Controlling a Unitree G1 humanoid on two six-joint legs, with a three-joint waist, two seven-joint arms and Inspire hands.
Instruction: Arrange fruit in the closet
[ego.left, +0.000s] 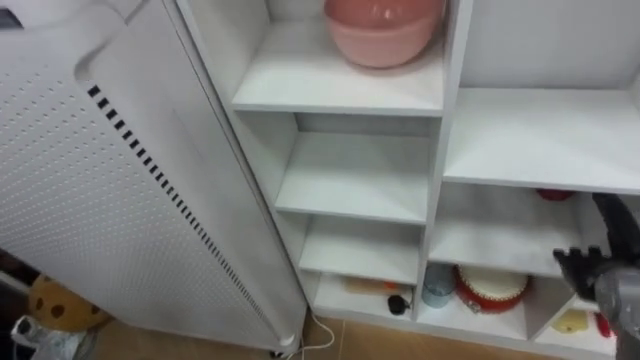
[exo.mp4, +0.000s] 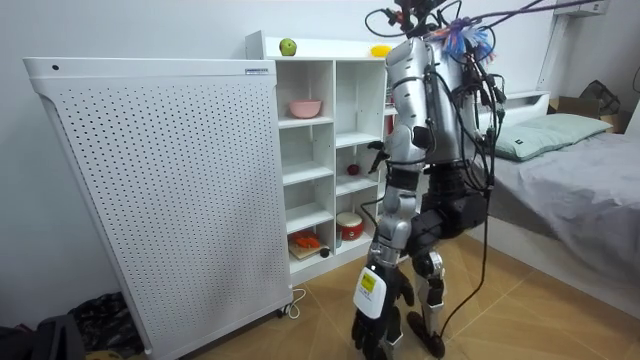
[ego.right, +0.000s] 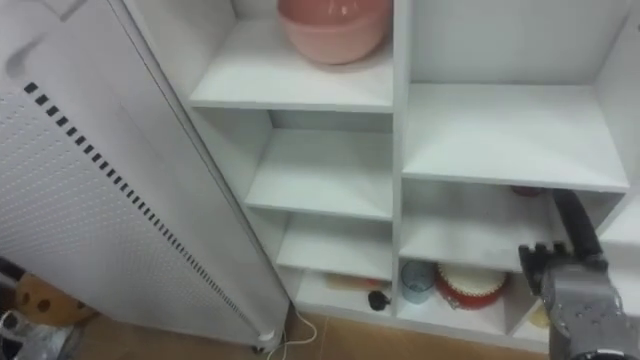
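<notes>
Overhead, the green apple (exo.mp4: 288, 47) sits on the closet (exo.mp4: 334, 110) top, well above and to the left of your right hand (ego.left: 600, 275), which hovers open and empty by a lower shelf.

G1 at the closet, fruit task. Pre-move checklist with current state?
1. Right hand free: ok, open, nothing seen in it.
2. Apple located: ok, on top of the closet.
3. Bare shelf available: ok, left column's middle shelves.
4. Bowl out of the way: ok, upper left shelf.
5. Apple within reach: cannot tell.
</notes>
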